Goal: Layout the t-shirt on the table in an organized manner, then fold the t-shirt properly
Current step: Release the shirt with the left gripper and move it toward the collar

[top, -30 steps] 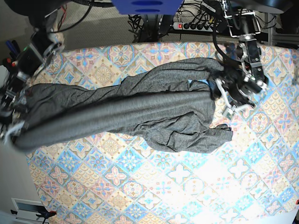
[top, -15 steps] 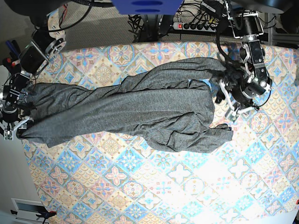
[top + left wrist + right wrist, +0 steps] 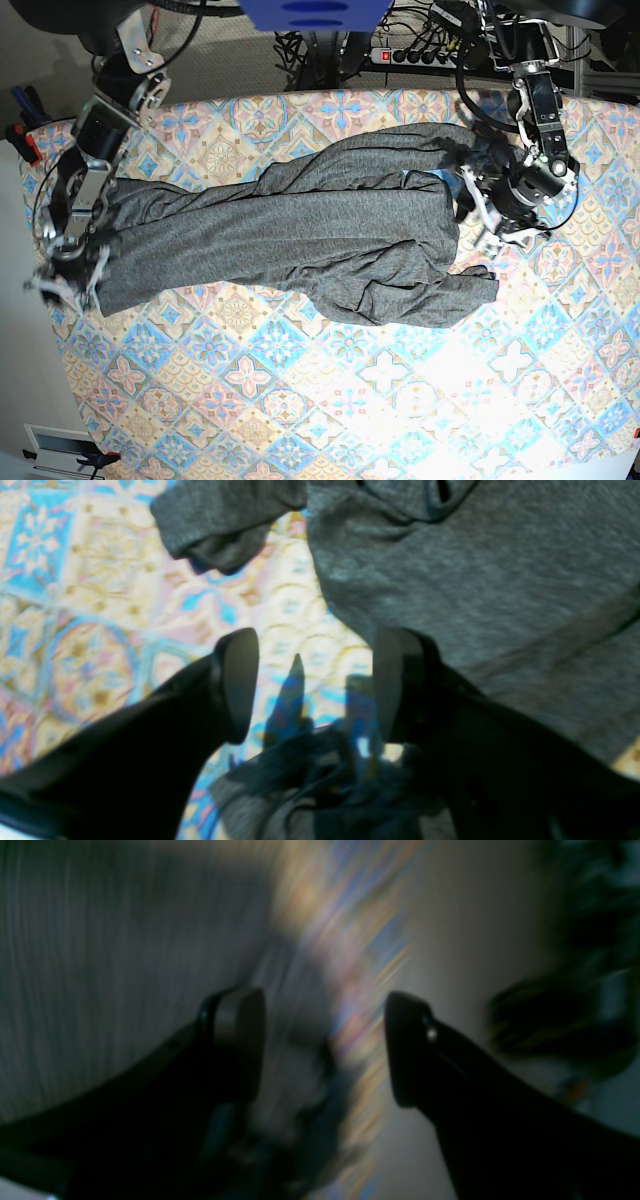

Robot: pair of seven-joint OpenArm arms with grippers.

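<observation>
The dark grey t-shirt (image 3: 320, 235) lies wrinkled and bunched across the table (image 3: 400, 400), stretched from the left edge to the right side. One sleeve (image 3: 440, 300) is folded toward the front. My left gripper (image 3: 482, 215) hovers open at the shirt's right end. In the left wrist view the left gripper (image 3: 315, 685) has only tablecloth (image 3: 100, 605) between its fingers, with the t-shirt (image 3: 475, 580) beside and behind the right finger. My right gripper (image 3: 68, 278) is open at the shirt's left end by the table edge. The right wrist view is blurred, showing the right gripper (image 3: 322, 1045) with grey cloth (image 3: 100, 965) at the left.
A power strip (image 3: 420, 55) and cables lie behind the table's far edge. The floor drops away past the table's left edge (image 3: 50, 320). The patterned cloth stretches wide across the front half (image 3: 350, 420).
The shirt's left end, stretched taut past the table edge before, has dropped and settled flatter on the table. My right arm moved inward along the left edge. The left arm barely shifted.
</observation>
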